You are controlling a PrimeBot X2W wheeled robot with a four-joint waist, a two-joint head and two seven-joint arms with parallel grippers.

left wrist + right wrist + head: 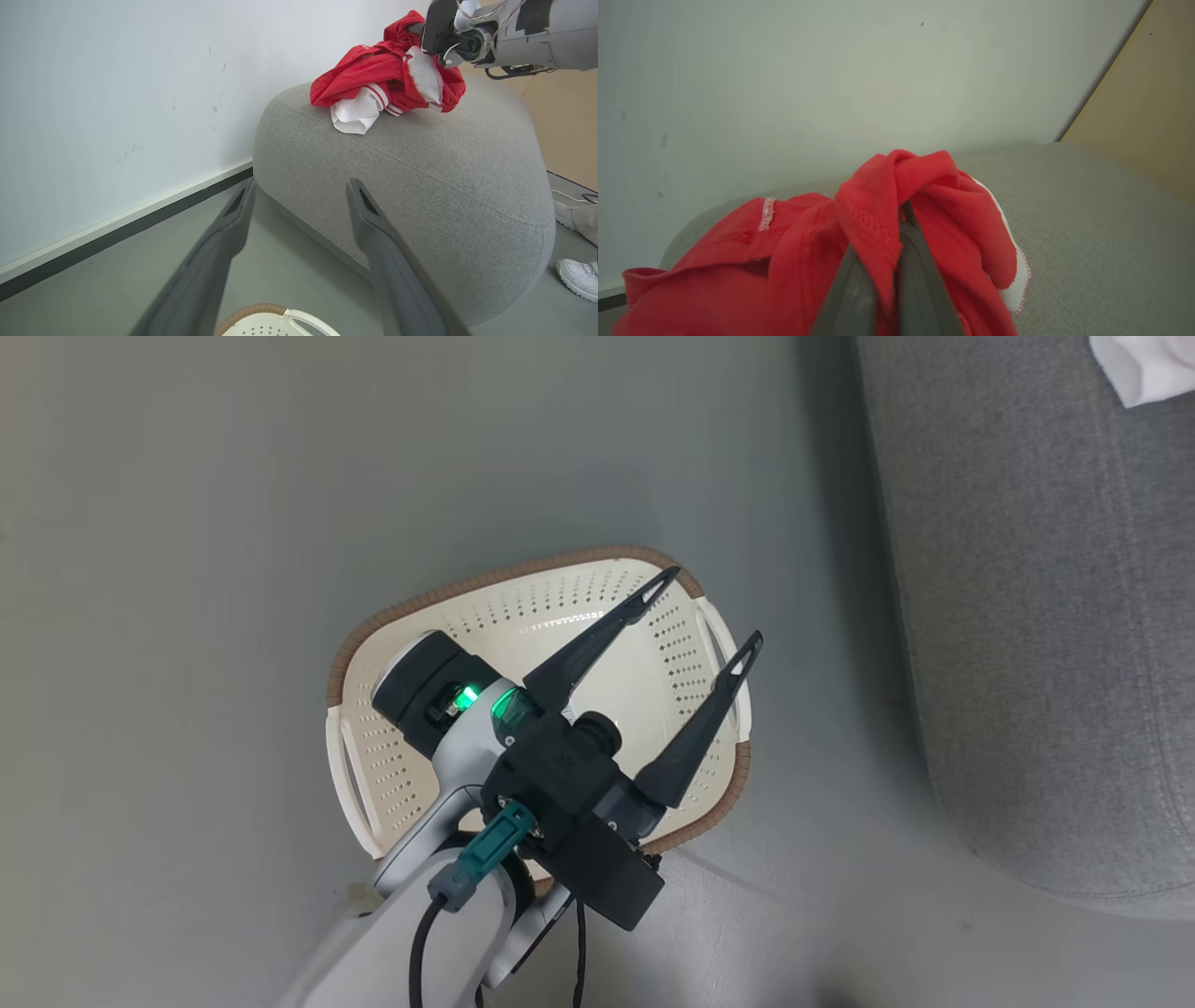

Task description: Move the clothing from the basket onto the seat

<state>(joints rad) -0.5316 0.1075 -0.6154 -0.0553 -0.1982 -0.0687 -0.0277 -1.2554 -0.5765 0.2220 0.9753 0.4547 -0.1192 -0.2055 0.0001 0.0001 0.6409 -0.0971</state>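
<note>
Up on the seat, the clothing lies in a red heap near the edge by the wall, and my right jaws are pressed together on a fold of it. To finish well I'd part them fully, then lift straight off so no hem snags and drags the heap over. My left jaws hang spread wide, holding nothing, above the basket, which looks empty on the floor

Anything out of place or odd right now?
Nothing damaged or spilled. The clothing lies bunched near the rounded end of the seat, a fold pinched in the right gripper. The basket stands upright and looks empty. A person's white shoes stand close beside the seat.
</note>
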